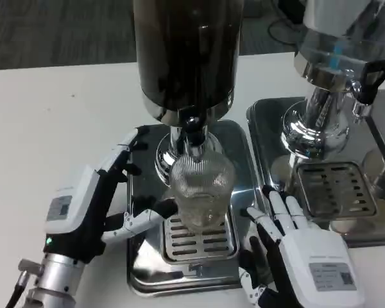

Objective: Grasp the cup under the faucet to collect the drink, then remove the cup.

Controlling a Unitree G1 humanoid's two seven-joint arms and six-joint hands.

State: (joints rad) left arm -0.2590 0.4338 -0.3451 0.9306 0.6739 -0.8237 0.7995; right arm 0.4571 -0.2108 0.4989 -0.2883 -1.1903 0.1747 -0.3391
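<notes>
A clear ribbed glass cup (201, 186) stands upright on the slotted grille of the steel drip tray (141, 256), directly beneath the faucet (194, 133) of the dark-tanked dispenser (186, 51). My left hand (93, 205) is to the cup's left with its fingers spread. The thumb (144, 219) reaches in toward the cup's lower left side and the upper fingers (125, 153) stay well away from the glass. It holds nothing. My right hand (298, 247) lies at the tray's right edge, fingers stretched forward and apart, holding nothing. I cannot make out whether the cup holds any liquid.
A second dispenser (337, 45) with a clear tank and a black tap handle (372, 80) stands at the right on its own steel tray (273, 138) with a grille (337, 189). White table (51, 128) stretches out to the left.
</notes>
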